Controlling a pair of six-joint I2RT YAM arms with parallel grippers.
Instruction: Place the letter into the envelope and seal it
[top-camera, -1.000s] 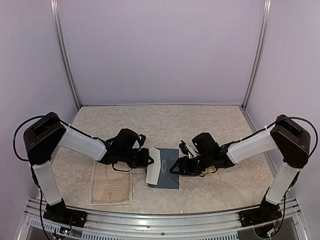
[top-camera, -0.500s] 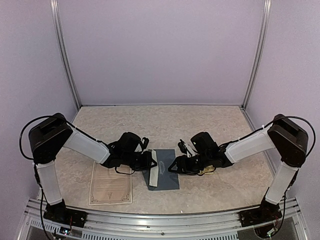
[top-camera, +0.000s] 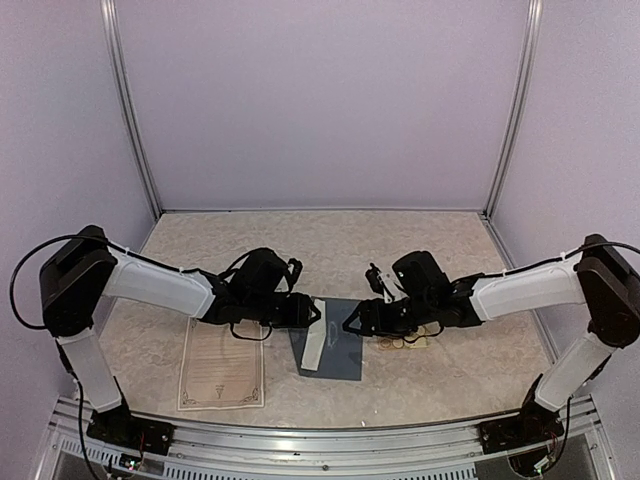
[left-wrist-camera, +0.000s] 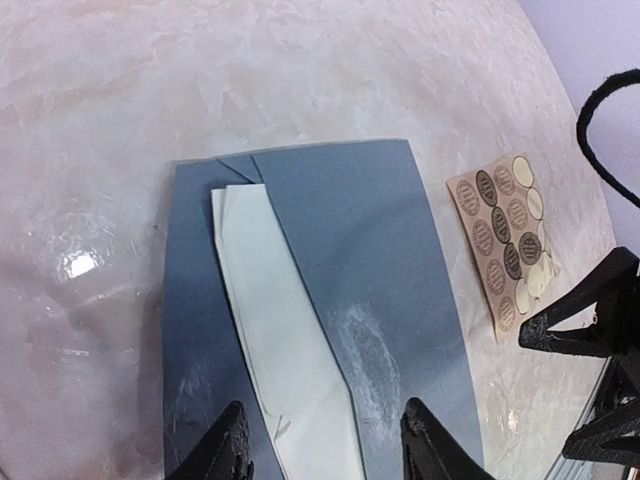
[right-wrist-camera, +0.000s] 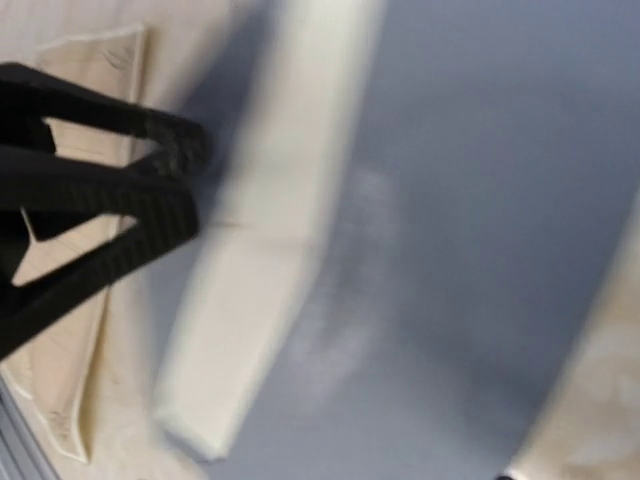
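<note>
The slate-blue envelope (top-camera: 335, 345) lies flat on the table between my two grippers, with a pale strip (left-wrist-camera: 285, 340) running along its length. The letter (top-camera: 222, 365), a cream sheet with an ornate border, lies left of the envelope, outside it. My left gripper (top-camera: 316, 312) hovers over the envelope's left edge; its fingertips (left-wrist-camera: 228, 440) stand apart on either side of the pale strip and hold nothing. My right gripper (top-camera: 353, 324) is over the envelope's right edge. In the left wrist view its two fingers (left-wrist-camera: 585, 325) stand apart with nothing between them. The right wrist view, blurred, shows envelope (right-wrist-camera: 460, 200) and letter (right-wrist-camera: 75, 390).
A small tan sheet of round stickers (left-wrist-camera: 505, 240) lies on the table just right of the envelope, under the right wrist (top-camera: 420, 275). Metal frame posts (top-camera: 130, 110) stand at the back corners, and an aluminium rail (top-camera: 320, 440) runs along the near edge.
My left gripper has opened and let go of the pale flap, which was held raised and now lies flat on the envelope. The right arm has lifted a little.
</note>
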